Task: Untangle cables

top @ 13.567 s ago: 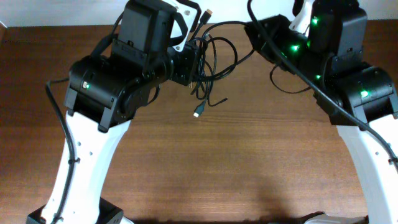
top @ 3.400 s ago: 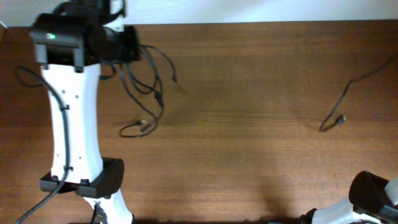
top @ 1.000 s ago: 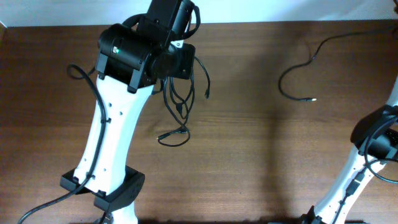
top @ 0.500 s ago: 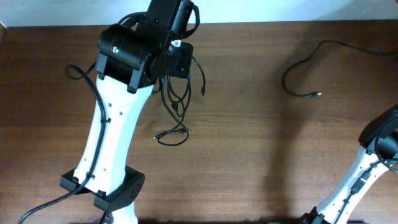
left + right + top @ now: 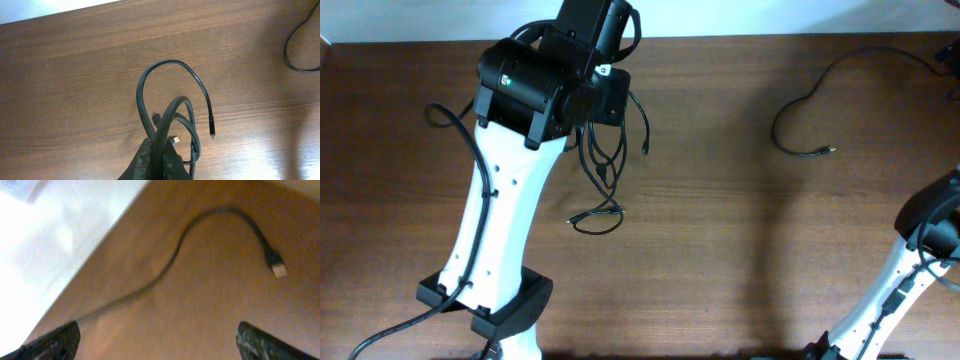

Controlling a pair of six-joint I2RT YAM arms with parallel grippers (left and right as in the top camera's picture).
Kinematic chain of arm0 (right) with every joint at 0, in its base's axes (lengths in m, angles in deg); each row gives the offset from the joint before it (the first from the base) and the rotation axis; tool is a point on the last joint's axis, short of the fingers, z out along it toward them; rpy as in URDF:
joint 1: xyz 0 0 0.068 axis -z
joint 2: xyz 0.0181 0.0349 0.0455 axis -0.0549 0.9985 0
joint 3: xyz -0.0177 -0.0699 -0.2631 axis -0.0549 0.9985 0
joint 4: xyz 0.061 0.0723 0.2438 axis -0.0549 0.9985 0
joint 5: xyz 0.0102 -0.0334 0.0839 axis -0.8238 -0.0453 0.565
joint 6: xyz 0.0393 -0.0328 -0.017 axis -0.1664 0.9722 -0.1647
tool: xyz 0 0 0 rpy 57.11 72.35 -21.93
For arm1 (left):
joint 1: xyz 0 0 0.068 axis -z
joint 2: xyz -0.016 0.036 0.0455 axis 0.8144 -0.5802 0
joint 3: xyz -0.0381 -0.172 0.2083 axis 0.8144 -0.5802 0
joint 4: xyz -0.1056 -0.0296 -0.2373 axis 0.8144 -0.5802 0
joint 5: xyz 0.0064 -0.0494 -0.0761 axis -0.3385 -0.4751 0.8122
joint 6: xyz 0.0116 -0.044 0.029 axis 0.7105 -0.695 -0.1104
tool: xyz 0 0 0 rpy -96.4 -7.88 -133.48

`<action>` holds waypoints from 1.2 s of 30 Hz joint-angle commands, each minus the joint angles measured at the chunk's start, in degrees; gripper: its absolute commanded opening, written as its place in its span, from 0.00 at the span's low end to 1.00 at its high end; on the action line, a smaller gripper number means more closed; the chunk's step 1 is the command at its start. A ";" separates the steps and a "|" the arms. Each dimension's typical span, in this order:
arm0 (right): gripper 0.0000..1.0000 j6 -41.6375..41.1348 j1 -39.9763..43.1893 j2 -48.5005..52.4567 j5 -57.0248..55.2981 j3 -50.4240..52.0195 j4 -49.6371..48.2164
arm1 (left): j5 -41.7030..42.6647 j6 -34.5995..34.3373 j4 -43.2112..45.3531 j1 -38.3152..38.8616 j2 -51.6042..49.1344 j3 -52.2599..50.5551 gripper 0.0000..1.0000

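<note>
My left gripper (image 5: 161, 157) is shut on a bunch of thin black cables (image 5: 165, 80) that loop out past its fingers; one plug end (image 5: 212, 132) hangs free. In the overhead view the left gripper (image 5: 612, 100) holds this bunch (image 5: 605, 165) above the table, and its lowest loop (image 5: 595, 217) hangs clear of the wood. A separate black cable (image 5: 798, 105) lies alone at the right, with its plug (image 5: 828, 151) pointing right. My right gripper (image 5: 162, 342) stands wide open above that cable (image 5: 200, 225) and its plug (image 5: 280, 270), with nothing between its fingers.
The table's far edge (image 5: 95, 245) runs close beside the lone cable, with white wall beyond. The right arm's lower links (image 5: 928, 225) stand at the right edge, and the left arm's base (image 5: 485, 310) sits at the front left. A thick black wire (image 5: 445, 115) loops off the left arm.
The right gripper has opened and let go of the lone cable, which has settled on the table slightly shifted. The left arm and its bunch have moved slightly lower.
</note>
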 commanded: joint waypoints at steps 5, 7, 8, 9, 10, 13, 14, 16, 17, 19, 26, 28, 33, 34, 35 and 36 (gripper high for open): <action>0.99 27.43 -7.63 -15.19 15.72 -0.79 19.76 | -0.83 -0.24 -0.02 0.02 1.31 0.15 0.00; 0.99 39.85 -10.47 -15.26 15.74 -0.76 24.70 | -0.81 0.37 -0.04 0.02 1.31 0.15 0.00; 0.99 45.53 -11.65 -15.06 15.72 -0.59 26.93 | -0.81 0.37 -0.02 0.02 1.31 0.15 0.00; 0.99 51.32 -13.03 -15.04 15.72 -0.15 29.44 | -0.83 0.37 -0.04 0.02 1.31 0.15 0.00; 0.99 56.02 -14.43 -15.04 15.69 0.63 31.45 | -0.83 0.44 -0.04 0.02 1.31 0.15 0.00; 0.99 56.19 -16.96 -15.04 15.67 1.97 32.13 | -0.83 1.38 -0.04 0.02 1.31 0.15 0.00; 0.99 53.81 -17.57 -15.04 15.76 2.40 31.87 | -0.85 2.12 -0.02 0.02 1.31 0.15 0.00; 0.99 45.90 -18.51 -15.04 15.72 4.04 29.31 | -0.83 2.32 -0.02 0.02 1.31 0.15 0.00; 0.99 43.01 -18.93 -15.04 15.69 5.20 28.02 | -0.83 2.32 -0.04 0.02 1.31 0.15 0.00; 0.99 39.17 -19.85 -15.04 15.61 8.02 25.49 | -0.83 2.32 -0.02 0.02 1.31 0.15 0.00; 0.99 29.90 -22.99 -15.04 9.09 25.38 12.41 | -0.83 2.34 -0.04 0.02 1.31 0.15 0.00; 0.99 28.17 -23.39 -15.04 8.39 29.18 9.49 | -0.85 2.36 -0.02 0.02 1.31 0.15 0.00; 0.97 14.43 -23.65 -15.04 2.03 33.09 6.21 | -0.79 3.39 -0.04 0.07 1.29 0.15 0.00; 0.95 10.40 -23.65 -15.04 0.50 33.09 6.23 | -0.81 3.39 -0.02 0.07 1.29 0.15 0.00; 0.95 6.36 -23.65 -15.04 -0.52 33.09 6.23 | -0.81 3.39 -0.02 0.07 1.29 0.13 0.00; 0.95 2.67 -23.65 -15.04 -1.16 33.09 6.23 | -0.81 3.39 -0.02 0.07 1.29 0.13 0.00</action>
